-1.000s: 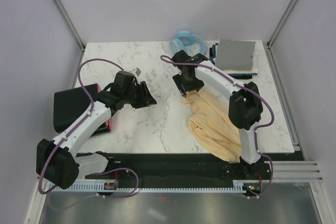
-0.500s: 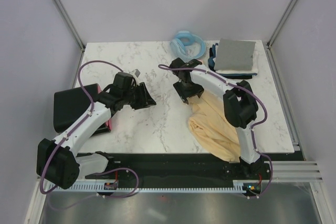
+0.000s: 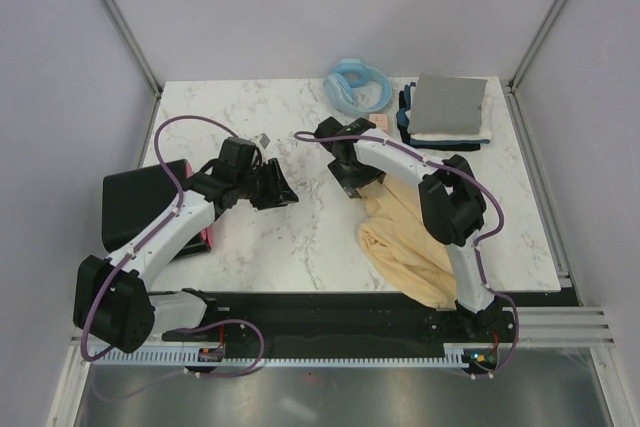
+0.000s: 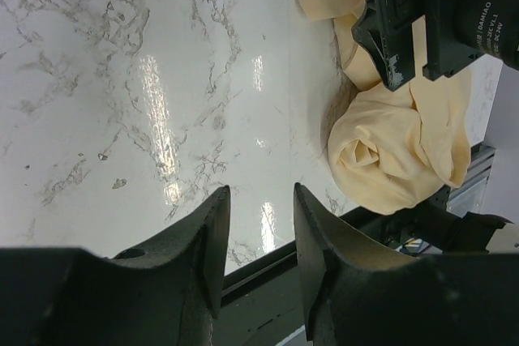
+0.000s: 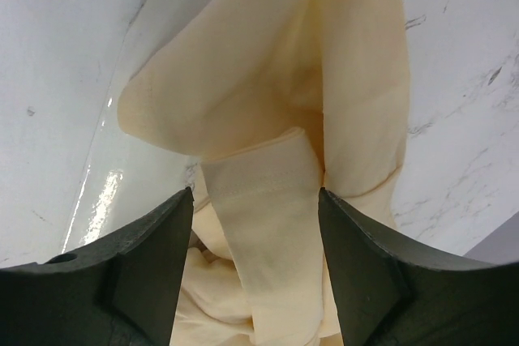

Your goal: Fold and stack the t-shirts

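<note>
A pale yellow-cream t-shirt (image 3: 405,242) lies crumpled on the marble table, right of centre, running to the near edge. My right gripper (image 3: 356,188) is open over its far end; in the right wrist view a hemmed band of the shirt (image 5: 276,224) lies between the spread fingers (image 5: 154,257). My left gripper (image 3: 285,192) is open and empty above bare marble left of centre; the left wrist view shows the shirt (image 4: 397,143) to the right. A folded stack (image 3: 447,109), grey on top over white and dark navy, sits at the far right corner.
A light blue ring-shaped thing (image 3: 358,84) lies at the far edge beside the stack. A black box with a pink-red side (image 3: 140,202) sits at the left edge. The table's near edge and black rail (image 3: 350,297) run below the shirt.
My right gripper has shifted slightly nearer over the shirt's far end. My left gripper has barely moved. The shirt lies about as before.
</note>
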Controlling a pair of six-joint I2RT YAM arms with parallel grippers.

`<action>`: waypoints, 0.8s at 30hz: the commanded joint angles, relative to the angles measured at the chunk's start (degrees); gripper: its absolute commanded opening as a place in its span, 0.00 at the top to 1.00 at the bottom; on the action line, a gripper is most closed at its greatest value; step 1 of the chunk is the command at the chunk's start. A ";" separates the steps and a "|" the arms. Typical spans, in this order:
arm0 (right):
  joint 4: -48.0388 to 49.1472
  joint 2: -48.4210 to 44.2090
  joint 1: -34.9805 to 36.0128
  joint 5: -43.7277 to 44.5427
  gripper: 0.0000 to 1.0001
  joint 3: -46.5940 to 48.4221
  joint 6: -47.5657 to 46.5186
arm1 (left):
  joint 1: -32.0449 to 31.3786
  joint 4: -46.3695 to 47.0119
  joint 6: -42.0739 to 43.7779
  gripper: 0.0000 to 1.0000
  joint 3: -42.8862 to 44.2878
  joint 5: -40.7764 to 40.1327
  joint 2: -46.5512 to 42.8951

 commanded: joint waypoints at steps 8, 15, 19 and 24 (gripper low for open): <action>-0.72 1.03 1.87 6.92 0.31 0.69 -1.24 | 0.39 3.27 2.15 0.56 0.49 2.36 0.56; -1.16 1.12 3.89 6.58 0.30 -0.89 -1.07 | 0.74 3.62 2.15 0.56 -0.30 2.80 0.65; -1.33 1.65 4.68 5.87 0.30 -0.10 -1.07 | 0.74 3.97 2.23 0.56 -0.57 2.98 0.65; -1.33 2.61 4.77 9.90 0.30 -0.63 -0.54 | 0.83 4.15 2.06 0.57 -0.83 3.16 0.65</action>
